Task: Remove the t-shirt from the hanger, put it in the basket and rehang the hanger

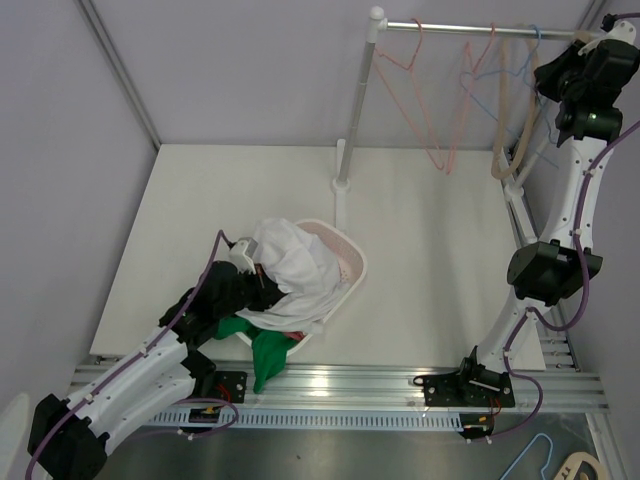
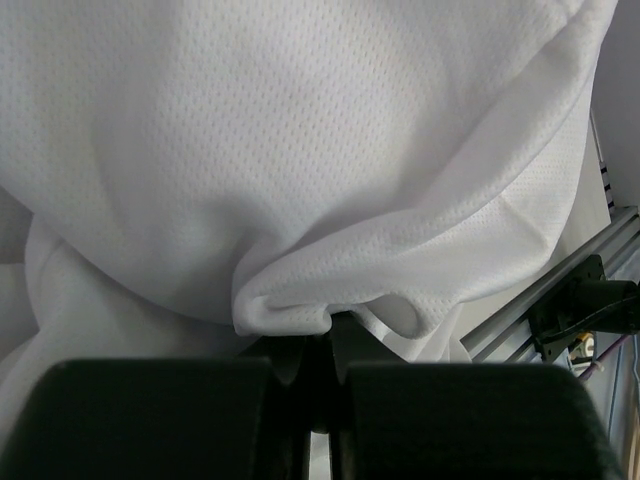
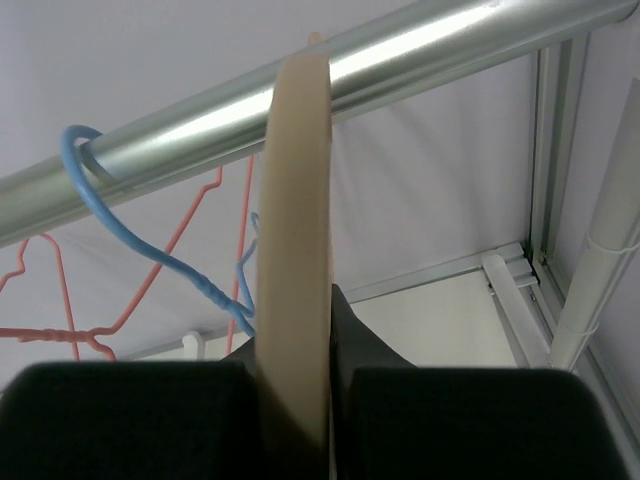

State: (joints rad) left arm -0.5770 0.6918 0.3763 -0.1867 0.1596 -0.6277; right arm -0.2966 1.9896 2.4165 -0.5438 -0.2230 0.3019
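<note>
The white t-shirt (image 1: 295,262) is off its hanger and lies heaped over the pink basket (image 1: 352,258) on the worktop (image 1: 440,260), above a green cloth (image 1: 268,356) that spills over the near rim. The left gripper (image 2: 318,352) has its fingers closed on a fold of the shirt's mesh fabric, seen close in the left wrist view. High at the back right, the right gripper (image 3: 295,372) has its fingers clamped on the beige hanger (image 3: 295,230), whose top appears to lie over the metal rail (image 3: 420,52) beside a blue wire hanger (image 3: 110,210). The work left seems to be letting go cleanly. The left fingers should open wide and back away along their own line, so the fold does not catch and drag the shirt out. The right fingers should open only once the hanger bears on the rail.
</note>
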